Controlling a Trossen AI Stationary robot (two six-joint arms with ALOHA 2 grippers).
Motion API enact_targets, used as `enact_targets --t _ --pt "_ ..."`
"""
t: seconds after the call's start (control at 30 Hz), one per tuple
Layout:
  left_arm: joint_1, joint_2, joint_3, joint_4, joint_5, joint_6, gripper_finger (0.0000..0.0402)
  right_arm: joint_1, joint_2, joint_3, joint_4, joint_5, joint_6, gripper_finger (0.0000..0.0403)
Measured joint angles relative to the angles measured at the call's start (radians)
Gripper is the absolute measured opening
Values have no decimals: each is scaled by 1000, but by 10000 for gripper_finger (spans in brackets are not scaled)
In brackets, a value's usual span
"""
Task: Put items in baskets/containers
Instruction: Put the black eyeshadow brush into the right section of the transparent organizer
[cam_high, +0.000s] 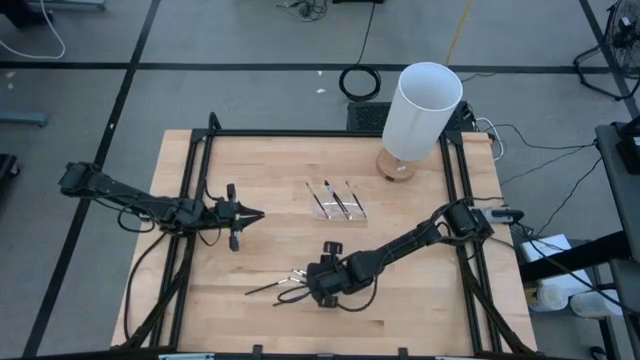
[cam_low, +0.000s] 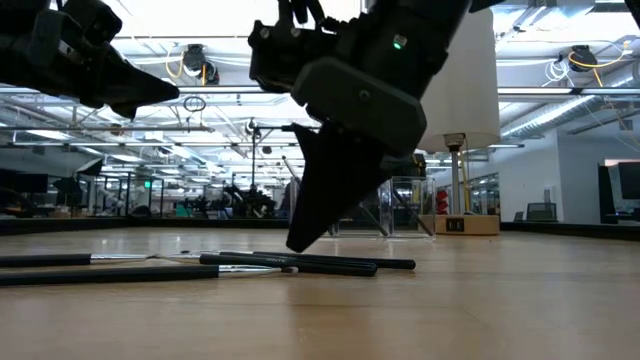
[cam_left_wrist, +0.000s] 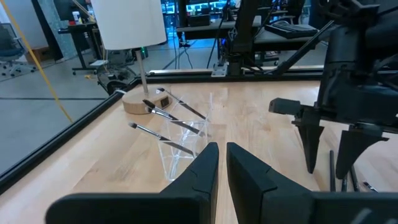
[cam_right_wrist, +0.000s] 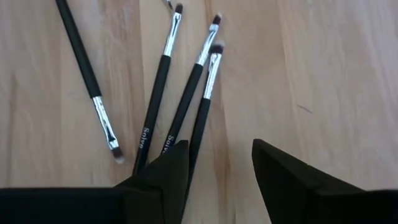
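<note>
Brushes (cam_right_wrist: 155, 93) scattered on the wooden desk (cam_high: 250, 180) near its front edge, four slim dark handles with silvery ferrules seen fanned out under the right claw (cam_right_wrist: 217, 168). Three more brushes (cam_high: 333, 199) resting in the clear tray (cam_high: 337, 205) at the desk's middle, laid across it at a slant, tips pointing toward the far edge. Tray (cam_left_wrist: 180, 140) seen from the left wrist as a nearly transparent box with the handles propped over its rim.

Right claw (cam_high: 318, 284) lowered over the loose brushes, fingers spread apart, nothing between them; one finger (cam_right_wrist: 165, 171) touching or just above the handles of the two nearest brushes, the other over bare wood. From desk level, dark fingertip (cam_low: 320, 215) pointing down almost to the surface, brushes (cam_low: 300, 263) lying flat just beside it.

Left claw (cam_high: 245, 213) held above the desk's left half, well apart from tray and brushes, fingers (cam_left_wrist: 199, 180) nearly together with a narrow gap and gripping nothing.

White cylinder (cam_high: 420, 110) on a round wooden base (cam_high: 396, 166) standing at the far right corner, near the tray but not touching.
</note>
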Motion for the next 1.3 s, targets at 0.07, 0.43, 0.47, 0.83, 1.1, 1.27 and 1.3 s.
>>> enact_targets --t 0.07,0.43,0.47,0.83,1.1,1.27,1.3 --pt "0 0 0 0 0 0 42 0 0 -11 12 0 4 164" --pt "0 0 0 0 0 0 42 2 0 -15 13 -1 16 164" --pt "0 0 0 0 0 0 42 2 0 -15 12 -1 11 164" --pt "0 0 0 0 0 0 42 -23 -7 -75 6 -22 -6 164" --pt "0 0 0 1 0 0 42 -67 -6 -98 -3 -184 83 164" --pt "0 0 0 1 0 0 42 -70 -5 -99 -3 -197 71 164" --pt "0 0 0 1 0 0 42 -71 -5 -100 -5 -204 69 164"
